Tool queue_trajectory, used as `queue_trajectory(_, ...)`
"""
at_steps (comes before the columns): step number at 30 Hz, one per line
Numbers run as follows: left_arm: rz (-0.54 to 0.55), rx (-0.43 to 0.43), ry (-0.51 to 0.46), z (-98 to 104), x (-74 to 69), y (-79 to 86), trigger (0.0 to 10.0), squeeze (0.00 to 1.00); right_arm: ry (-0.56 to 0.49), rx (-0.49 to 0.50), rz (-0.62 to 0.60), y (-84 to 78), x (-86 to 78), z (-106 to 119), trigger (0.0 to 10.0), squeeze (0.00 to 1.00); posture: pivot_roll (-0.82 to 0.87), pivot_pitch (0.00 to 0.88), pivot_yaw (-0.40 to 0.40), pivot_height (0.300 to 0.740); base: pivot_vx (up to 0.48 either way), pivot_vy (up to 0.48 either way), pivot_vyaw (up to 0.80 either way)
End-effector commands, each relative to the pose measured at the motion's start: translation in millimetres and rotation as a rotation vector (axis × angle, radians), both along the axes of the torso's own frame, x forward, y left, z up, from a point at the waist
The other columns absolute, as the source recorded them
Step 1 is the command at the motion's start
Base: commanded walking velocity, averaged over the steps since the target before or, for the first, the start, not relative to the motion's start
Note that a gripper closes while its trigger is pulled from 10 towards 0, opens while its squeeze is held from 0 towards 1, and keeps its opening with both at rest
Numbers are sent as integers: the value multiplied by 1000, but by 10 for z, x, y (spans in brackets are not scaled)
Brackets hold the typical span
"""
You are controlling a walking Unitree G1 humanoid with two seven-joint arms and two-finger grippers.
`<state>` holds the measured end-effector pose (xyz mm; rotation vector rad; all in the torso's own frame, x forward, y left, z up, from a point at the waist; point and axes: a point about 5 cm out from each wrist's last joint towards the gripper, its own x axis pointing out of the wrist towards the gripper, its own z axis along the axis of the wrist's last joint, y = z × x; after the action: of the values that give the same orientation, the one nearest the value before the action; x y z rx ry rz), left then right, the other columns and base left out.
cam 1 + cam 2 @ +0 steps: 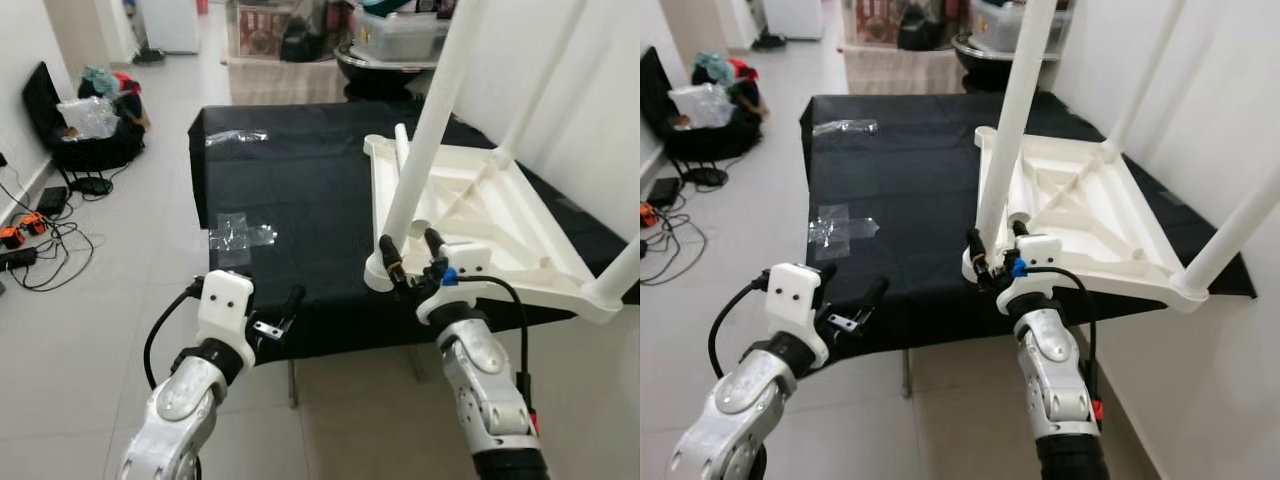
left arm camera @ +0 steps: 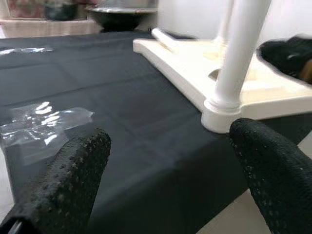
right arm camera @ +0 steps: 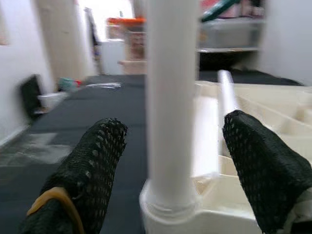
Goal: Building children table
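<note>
A white children's table (image 1: 480,215) lies upside down on a black-covered table (image 1: 300,190). Its near-left leg (image 1: 425,130) stands upright in the corner socket (image 1: 378,272). Two other legs (image 1: 540,90) (image 1: 620,270) stand at other corners. A loose leg (image 1: 402,150) lies in the underside near the far-left corner. My right gripper (image 1: 408,243) is open, with one finger on each side of the near-left leg's base and not touching it. My left gripper (image 1: 852,282) is open and holds nothing. It hovers at the black table's front edge, left of the white table.
Clear plastic wrappers (image 1: 240,232) (image 1: 235,137) lie on the black cloth. On the floor to the left are a black bag with bundles (image 1: 85,120) and cables (image 1: 30,240). A white wall runs along the right. Storage boxes (image 1: 400,35) stand behind the table.
</note>
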<state>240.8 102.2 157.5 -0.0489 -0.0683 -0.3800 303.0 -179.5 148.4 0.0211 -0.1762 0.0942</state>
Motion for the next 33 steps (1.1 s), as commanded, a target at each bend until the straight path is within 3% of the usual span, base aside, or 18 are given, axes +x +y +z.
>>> queue_trajectory(1, 16, 12, 15, -24, 5, 35, 10000, 0, -14, -8, -32, -16, 40, 62, 10000, 0, 39, 17, -70, 740, 0, 0, 0)
queue_trajectory(5, 16, 7, 6, 2, 9, 29, 10000, 0, 0, -4, -173, -219, 96, 92, 10000, 0, 39, 18, -71, 740, 0, 0, 0)
queue_trajectory(16, 17, 30, -27, 61, 26, 17, 10000, 0, 21, -6, -307, -456, 221, 167, 10000, 0, 39, 22, -72, 740, 0, 0, 0)
queue_trajectory(23, 74, 77, -14, 30, 59, 73, 10000, 0, 42, 9, -287, -356, 197, 115, 10000, 0, 38, 29, -72, 740, 274, -37, 0)
queue_trajectory(28, 97, 53, 29, -7, 82, 104, 10000, 0, 84, 11, -226, -204, 135, -5, 10000, 0, 41, 29, -74, 740, 182, -160, 0)
queue_trajectory(33, 117, 42, 36, -12, 82, 124, 10000, 0, 78, 21, -209, -175, 178, 17, 10000, 0, 42, 23, -74, 740, 0, 0, 0)
